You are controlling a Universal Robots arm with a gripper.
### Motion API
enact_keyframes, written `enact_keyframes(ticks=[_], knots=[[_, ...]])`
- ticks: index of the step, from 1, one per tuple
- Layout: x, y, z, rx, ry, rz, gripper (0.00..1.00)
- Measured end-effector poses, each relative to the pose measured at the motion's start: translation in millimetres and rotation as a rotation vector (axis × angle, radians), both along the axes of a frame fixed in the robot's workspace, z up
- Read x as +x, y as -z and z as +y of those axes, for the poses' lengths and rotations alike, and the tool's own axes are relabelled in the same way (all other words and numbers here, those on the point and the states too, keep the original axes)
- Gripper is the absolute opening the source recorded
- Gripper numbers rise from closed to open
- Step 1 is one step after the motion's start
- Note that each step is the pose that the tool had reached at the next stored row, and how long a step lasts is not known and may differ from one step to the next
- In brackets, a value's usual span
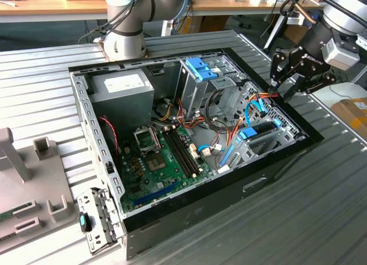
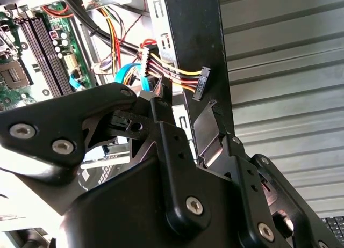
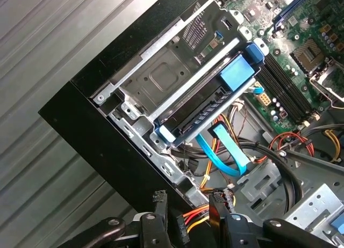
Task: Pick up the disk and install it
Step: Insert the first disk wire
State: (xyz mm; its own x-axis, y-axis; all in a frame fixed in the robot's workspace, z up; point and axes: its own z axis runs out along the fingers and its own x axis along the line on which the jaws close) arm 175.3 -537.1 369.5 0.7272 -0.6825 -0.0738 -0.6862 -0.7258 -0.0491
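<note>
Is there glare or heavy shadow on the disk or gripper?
First wrist view: the disk is evenly lit in its bay, no glare. Second wrist view: the gripper is dark against the bright table. Exterior view: soft shadow inside the case.

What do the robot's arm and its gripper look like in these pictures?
The arm is pale silver-grey, built of round tube sections with rounded joints. The gripper is matt black, with small white lettering on its body. Its two fingers are jointed links fastened with silver screws.

Blue-railed dark disk (image 3: 208,115) and green motherboard (image 1: 153,174)
</note>
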Motion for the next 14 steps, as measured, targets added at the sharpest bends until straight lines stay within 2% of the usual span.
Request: enact_keyframes(ticks=[14], knots=[[2.0,0.0,1.1,0.0,0.0,0.0,0.44]])
